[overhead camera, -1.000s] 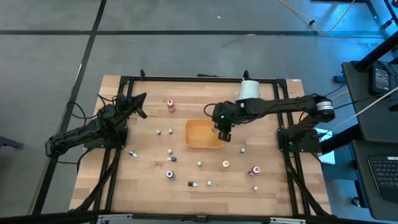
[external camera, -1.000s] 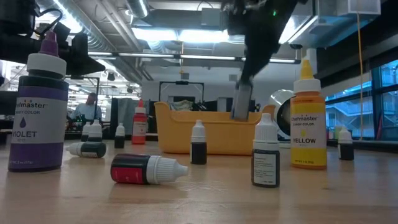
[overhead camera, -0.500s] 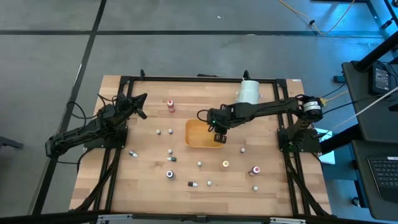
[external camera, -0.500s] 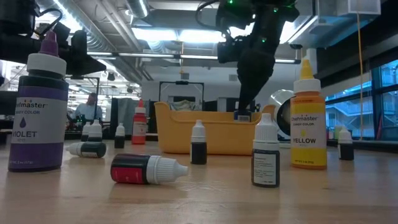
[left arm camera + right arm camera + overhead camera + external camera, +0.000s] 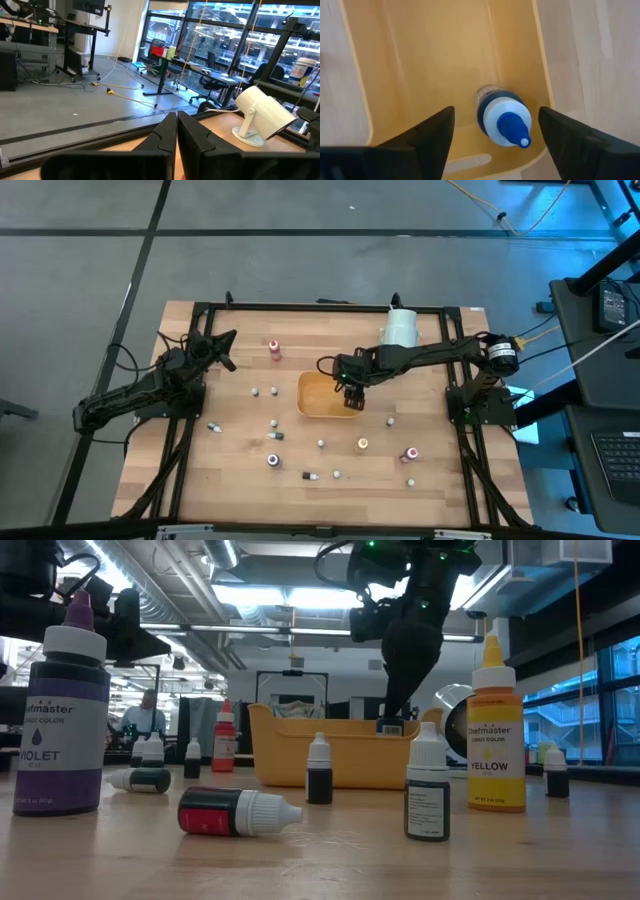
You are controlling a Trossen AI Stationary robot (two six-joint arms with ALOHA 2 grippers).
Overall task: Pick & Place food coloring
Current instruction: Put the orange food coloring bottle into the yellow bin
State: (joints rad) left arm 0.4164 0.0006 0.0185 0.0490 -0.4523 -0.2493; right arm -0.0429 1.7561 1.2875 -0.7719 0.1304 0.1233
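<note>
Standing loose in the tray (image 5: 380, 60) between spread right fingers (image 5: 427, 132), blue-capped bottle (image 5: 502, 120) looking light, slick, best gripped mid-body; left fingers (image 5: 167, 137) resting shut, empty.

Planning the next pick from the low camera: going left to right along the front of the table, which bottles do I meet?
Violet bottle → red bottle lying on its side → small dark bottle → white-capped bottle → yellow bottle.
</note>
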